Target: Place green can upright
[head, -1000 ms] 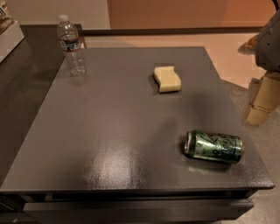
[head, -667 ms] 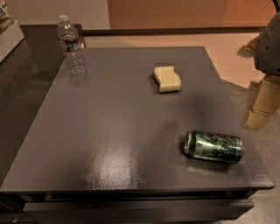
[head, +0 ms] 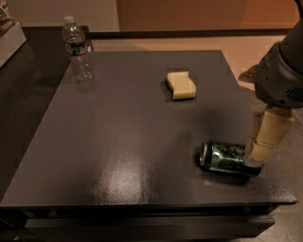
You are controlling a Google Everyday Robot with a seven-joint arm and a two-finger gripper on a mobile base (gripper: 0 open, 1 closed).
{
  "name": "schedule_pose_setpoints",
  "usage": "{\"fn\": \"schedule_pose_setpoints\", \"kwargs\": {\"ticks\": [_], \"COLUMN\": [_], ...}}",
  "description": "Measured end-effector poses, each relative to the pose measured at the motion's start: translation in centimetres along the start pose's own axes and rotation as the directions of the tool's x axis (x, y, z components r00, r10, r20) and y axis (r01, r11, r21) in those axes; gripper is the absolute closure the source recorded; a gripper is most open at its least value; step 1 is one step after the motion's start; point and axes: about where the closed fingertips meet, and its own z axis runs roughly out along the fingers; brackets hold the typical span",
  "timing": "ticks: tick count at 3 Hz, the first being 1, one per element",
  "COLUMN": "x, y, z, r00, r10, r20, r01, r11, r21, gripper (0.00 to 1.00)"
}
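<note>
Lying sideways, the shiny dark green can [head: 228,158] sits just beside the claw [head: 256,157], whose state I cannot tell.

Probably an office or lab test area: plain dark surface [head: 118,142], bare wall [head: 42,12] behind, staged water bottle [head: 78,49] and sponge [head: 181,85]. Tool [head: 255,157] hangs over the surface's right edge, at the green can [head: 225,158].

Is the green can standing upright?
No, the green can lies on its side on the table, with the gripper at its right end.
</note>
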Motion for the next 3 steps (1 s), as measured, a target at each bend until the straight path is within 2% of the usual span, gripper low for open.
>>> {"fn": "schedule_pose_setpoints", "kwargs": {"ticks": [2, 3], "x": [-1.8, -1.6], "y": [3.0, 3.9], "z": [4.6, 6.2], "r00": [0.997, 0.995], "r10": [-0.058, -0.061], "r20": [-0.049, -0.077], "r01": [0.055, 0.054], "r11": [0.9965, 0.9947], "r21": [-0.063, -0.087], "gripper": [0.00, 0.00]}}
